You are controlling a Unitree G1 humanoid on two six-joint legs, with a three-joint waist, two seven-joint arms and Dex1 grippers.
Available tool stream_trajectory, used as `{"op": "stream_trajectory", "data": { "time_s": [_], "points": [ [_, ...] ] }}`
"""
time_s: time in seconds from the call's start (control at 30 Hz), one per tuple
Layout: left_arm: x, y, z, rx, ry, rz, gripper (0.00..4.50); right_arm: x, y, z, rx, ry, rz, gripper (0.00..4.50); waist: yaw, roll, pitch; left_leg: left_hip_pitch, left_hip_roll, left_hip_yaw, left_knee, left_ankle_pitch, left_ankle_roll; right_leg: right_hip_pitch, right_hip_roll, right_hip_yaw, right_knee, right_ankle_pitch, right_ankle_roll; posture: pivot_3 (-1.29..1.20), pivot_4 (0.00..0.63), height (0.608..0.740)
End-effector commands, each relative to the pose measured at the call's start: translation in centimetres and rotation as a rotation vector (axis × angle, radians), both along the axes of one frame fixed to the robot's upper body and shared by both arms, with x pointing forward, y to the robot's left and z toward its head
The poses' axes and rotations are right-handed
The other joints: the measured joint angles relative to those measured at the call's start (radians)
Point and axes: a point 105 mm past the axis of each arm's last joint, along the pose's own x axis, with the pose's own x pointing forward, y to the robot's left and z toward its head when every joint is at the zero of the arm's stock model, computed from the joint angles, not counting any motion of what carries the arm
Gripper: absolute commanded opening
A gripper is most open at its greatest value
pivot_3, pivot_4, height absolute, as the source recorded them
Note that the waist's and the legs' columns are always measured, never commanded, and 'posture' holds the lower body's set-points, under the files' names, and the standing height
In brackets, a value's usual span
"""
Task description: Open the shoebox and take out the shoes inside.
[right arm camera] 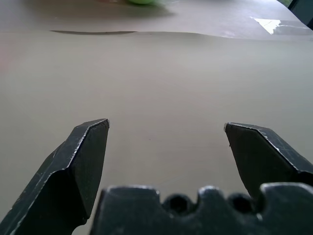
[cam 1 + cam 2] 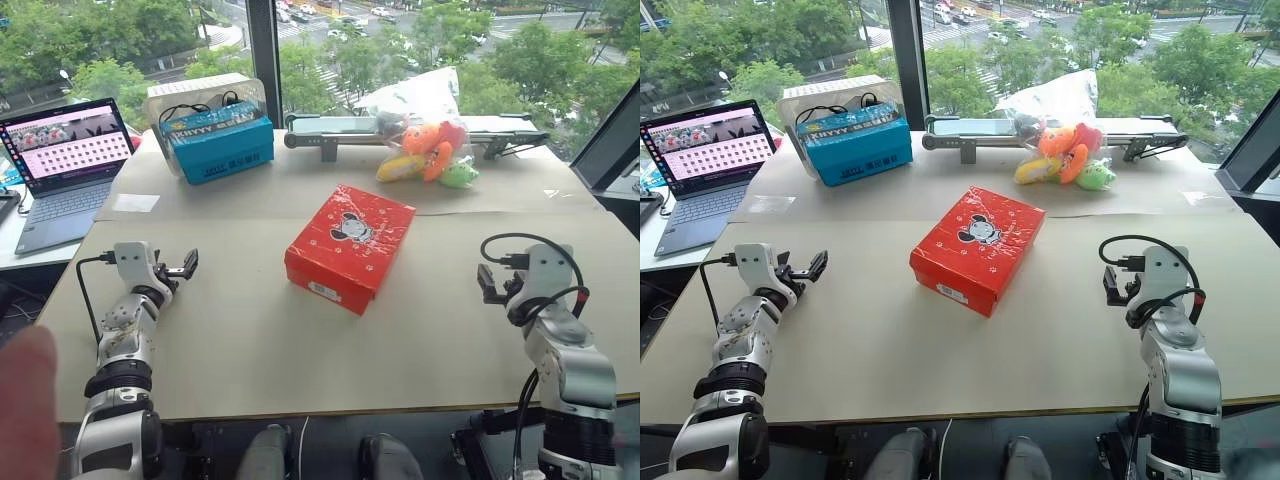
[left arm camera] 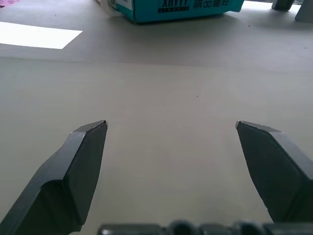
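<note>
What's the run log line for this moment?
shoebox: lid shut, mid-table, untouched | left gripper: open, empty | right gripper: open, empty | shoes: unseen

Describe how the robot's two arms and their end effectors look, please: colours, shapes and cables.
Both arms are built of silver-grey metal segments with black joint rings. Each wrist carries a white block with a black cable looping out of it. The left end effector and the right end effector each have two black, wedge-shaped fingers with angled tips.

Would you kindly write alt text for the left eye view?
A closed red shoebox sits mid-table between the open, empty left gripper and right gripper. Behind it are a blue box, bagged plush toys and a laptop.
</note>
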Motion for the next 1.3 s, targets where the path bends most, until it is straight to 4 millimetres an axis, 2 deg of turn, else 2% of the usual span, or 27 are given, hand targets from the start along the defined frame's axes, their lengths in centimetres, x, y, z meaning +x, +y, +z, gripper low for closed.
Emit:
{"op": "stream_trajectory", "data": {
  "time_s": [0.03,0.2,0.27,0.3,0.37,0.43,0.5,0.6,0.67,0.8,0.9,1.1,1.2,1.3],
  "points": [
    [0.1,-0.3,0.5,-0.006,-0.023,-0.004,4.5,-0.1,-0.4,2.0,-0.022,-0.073,-0.012,4.46,0.0,0.0,0.0,0.0,0.0,0.0,0.0,0.0,0.0,0.0,0.0,0.0,0.0,0.0,0.0,0.0,0.15,0.736],
    [0.6,-1.0,0.8,0.001,-0.038,-0.012,4.5,-0.1,-0.7,1.8,-0.023,-0.069,-0.025,4.46,0.002,0.0,0.0,0.0,0.0,0.0,0.0,0.0,0.0,0.0,0.0,0.0,0.0,0.0,0.0,0.0,0.15,0.736],
    [0.7,-0.6,1.5,-0.012,-0.072,0.004,4.5,0.0,-0.5,1.5,-0.025,-0.06,-0.02,4.46,0.002,0.0,0.0,0.0,0.0,0.0,0.0,0.0,0.0,0.0,0.0,0.0,0.0,0.0,0.0,0.0,0.15,0.736],
    [0.8,-1.0,2.0,-0.011,-0.087,-0.028,4.5,0.0,-0.4,1.5,-0.025,-0.058,-0.019,4.46,0.002,0.0,0.0,0.0,0.0,0.0,0.0,0.0,0.0,0.0,0.0,0.0,0.0,0.0,0.0,0.0,0.15,0.736],
    [0.7,-2.9,2.8,0.03,-0.095,-0.19,4.5,0.1,-0.4,1.6,-0.025,-0.061,-0.012,4.46,0.001,0.0,0.0,0.0,0.0,0.0,0.0,0.0,0.0,0.0,0.0,0.0,0.0,0.0,0.0,0.0,0.15,0.736],
    [-0.5,-5.5,3.6,0.093,-0.114,-0.412,4.5,0.1,-0.4,1.6,-0.032,-0.057,-0.005,4.46,0.0,-0.001,0.0,0.0,-0.001,0.001,0.003,0.0,0.0,-0.004,0.001,-0.001,0.0,0.009,-0.01,0.0,0.15,0.736],
    [-2.0,-7.1,3.9,0.155,-0.108,-0.581,4.5,0.2,-0.4,1.6,-0.035,-0.052,0.001,4.46,-0.003,-0.001,0.001,0.0,0.002,0.004,0.003,0.0,0.0,-0.005,0.001,-0.002,-0.002,0.008,-0.009,0.0,0.15,0.736],
    [-5.6,-7.9,4.6,0.24,-0.029,-0.854,4.5,0.7,0.0,2.1,-0.068,-0.037,0.051,4.46,-0.012,-0.001,0.001,-0.001,0.003,0.005,0.001,0.0,0.0,-0.008,0.001,0.0,-0.002,0.008,-0.009,0.0,0.15,0.736],
    [-7.1,-7.7,5.0,0.268,0.026,-0.951,4.5,1.0,0.4,2.7,-0.08,-0.037,0.098,4.46,-0.021,-0.001,0.001,-0.001,0.003,0.004,-0.001,0.0,0.0,-0.012,0.002,0.004,-0.001,0.008,-0.01,0.0,0.15,0.736],
    [-7.8,-7.2,5.3,0.298,0.062,-0.982,4.5,1.2,0.6,2.7,-0.099,-0.018,0.142,4.46,-0.021,0.0,0.001,0.0,0.003,0.004,-0.002,0.0,0.0,-0.013,0.003,0.005,0.0,0.005,-0.014,0.0,0.15,0.736],
    [-7.8,-7.2,5.6,0.306,0.059,-0.981,4.5,1.3,1.5,2.5,-0.094,0.018,0.23,4.46,-0.019,0.0,0.002,0.0,0.004,0.004,-0.001,0.0,0.0,-0.013,0.003,0.005,0.0,0.005,-0.015,0.0,0.15,0.736],
    [-8.1,-8.1,5.5,0.306,0.046,-0.993,4.5,0.9,5.2,3.1,-0.07,0.024,0.484,4.46,-0.017,0.0,0.002,0.0,0.003,0.006,-0.001,0.0,0.0,-0.014,0.002,0.009,0.0,0.006,-0.014,0.0,0.15,0.736],
    [-8.7,-8.5,5.7,0.297,0.049,-1.012,4.5,1.1,6.2,3.3,-0.094,0.021,0.554,3.72,-0.015,0.0,0.002,0.0,0.003,0.006,-0.001,0.0,0.0,-0.014,0.003,0.01,-0.001,0.006,-0.014,0.0,0.15,0.736],
    [-8.9,-8.4,5.7,0.28,0.062,-1.013,4.5,0.9,7.1,2.6,-0.113,0.057,0.622,2.67,-0.013,-0.001,0.002,0.0,0.003,0.008,-0.001,0.0,0.0,-0.014,0.003,0.011,-0.001,0.006,-0.012,0.0,0.15,0.736]
  ]
}}
